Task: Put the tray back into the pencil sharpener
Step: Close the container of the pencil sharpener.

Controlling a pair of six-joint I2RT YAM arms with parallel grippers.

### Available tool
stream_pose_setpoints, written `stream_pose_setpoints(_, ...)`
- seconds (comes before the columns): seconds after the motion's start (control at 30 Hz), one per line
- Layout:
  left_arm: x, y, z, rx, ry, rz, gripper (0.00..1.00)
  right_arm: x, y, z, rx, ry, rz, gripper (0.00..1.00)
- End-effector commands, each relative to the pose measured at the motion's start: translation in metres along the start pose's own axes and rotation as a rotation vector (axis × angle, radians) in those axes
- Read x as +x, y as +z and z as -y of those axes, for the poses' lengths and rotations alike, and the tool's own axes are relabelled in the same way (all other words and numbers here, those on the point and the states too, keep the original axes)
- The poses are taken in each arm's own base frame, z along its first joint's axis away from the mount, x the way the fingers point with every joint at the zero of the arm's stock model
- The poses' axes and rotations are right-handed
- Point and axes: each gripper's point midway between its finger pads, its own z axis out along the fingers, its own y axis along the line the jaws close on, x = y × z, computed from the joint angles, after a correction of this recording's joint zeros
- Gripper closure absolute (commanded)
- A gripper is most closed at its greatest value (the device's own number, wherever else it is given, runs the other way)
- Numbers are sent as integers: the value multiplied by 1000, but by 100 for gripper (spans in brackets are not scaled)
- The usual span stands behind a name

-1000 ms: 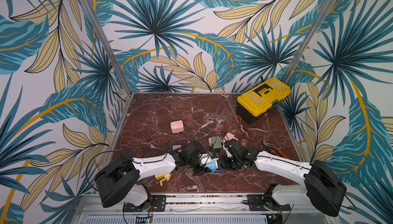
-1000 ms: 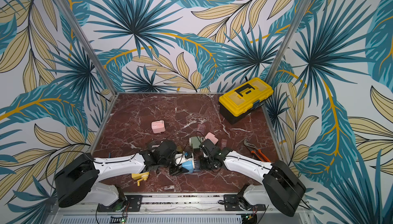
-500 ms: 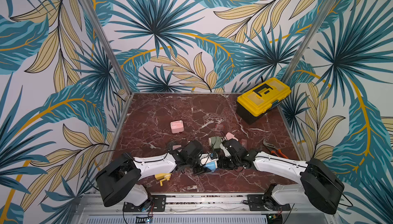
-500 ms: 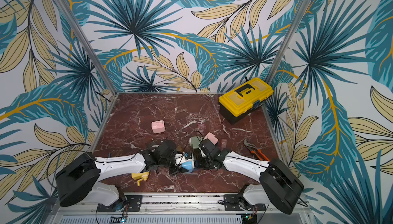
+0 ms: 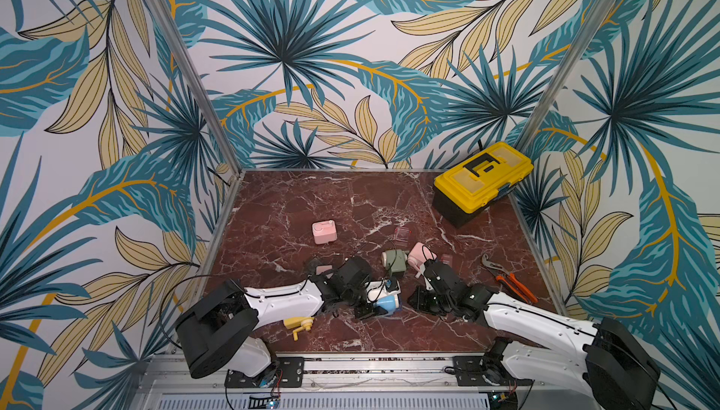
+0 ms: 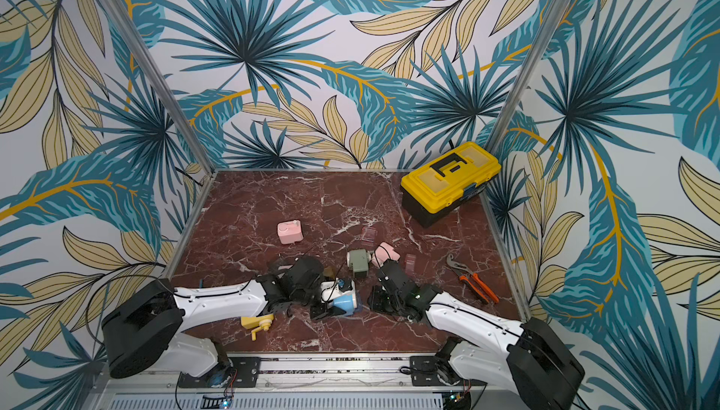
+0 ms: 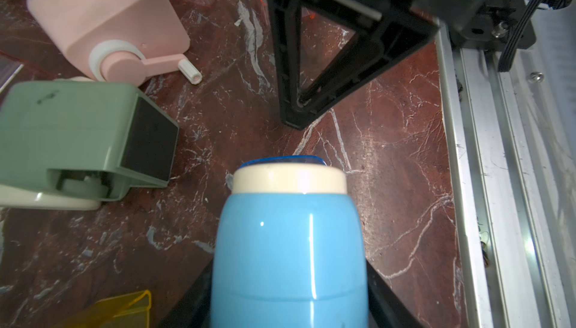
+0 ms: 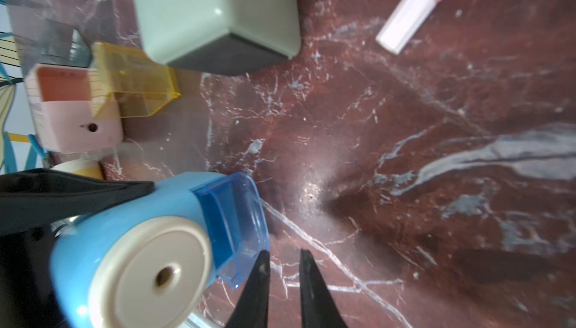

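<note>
Left end effector (image 7: 288,275): clamped on the blue pencil sharpener (image 8: 124,248), one finger on each side.
Blue pencil sharpener: near middle of the bench (image 8: 405,155), between the two arms.
Tray (image 8: 237,217): clear blue, partly inside the sharpener's body, its outer end standing out toward the right arm.
Right end effector (image 8: 283,253): fingers nearly together with a narrow gap and nothing between them, one tip just beside the tray's corner.
Neighbours: green pencil sharpener (image 5: 393,260) just beyond, on the far side, and pink pencil sharpener (image 5: 420,252) to its right.

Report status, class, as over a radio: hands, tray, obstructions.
Left hand clamps blue sharpener. Right hand narrowly open, empty, beside tray. Tray in slot, sticking out. Green sharpener near, apart.
</note>
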Motion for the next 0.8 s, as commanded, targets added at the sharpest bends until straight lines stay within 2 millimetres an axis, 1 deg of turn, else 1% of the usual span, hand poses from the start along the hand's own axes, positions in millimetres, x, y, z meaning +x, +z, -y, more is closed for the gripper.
stream_pose_setpoints(0.0, -6, 0, 0, 2, 24, 30, 50, 1, 9, -13, -56, 8, -29, 81)
stream_pose_setpoints(0.27, -5, -3, 2, 2, 21, 34, 51, 5, 29, -45, -181, -10, -127, 82)
stream_pose_setpoints(0.47, -8, -3, 0, -6, 23, 38, 52, 10, 35, -55, -237, -12, -172, 82)
stream_pose_setpoints(0.57, -9, -4, -2, -13, 22, 41, 53, 9, 32, -51, -216, -7, -160, 82)
stream_pose_setpoints(0.63, -10, -6, -3, -26, 14, 42, 54, 6, 27, -41, -172, -5, -124, 81)
stream_pose_setpoints(0.67, -10, -7, -4, -33, 9, 44, 54, 5, 23, -34, -137, 4, -104, 80)
stream_pose_setpoints(0.77, -15, -15, -11, -86, -22, 58, 60, -3, 2, -2, 3, 44, 4, 80)
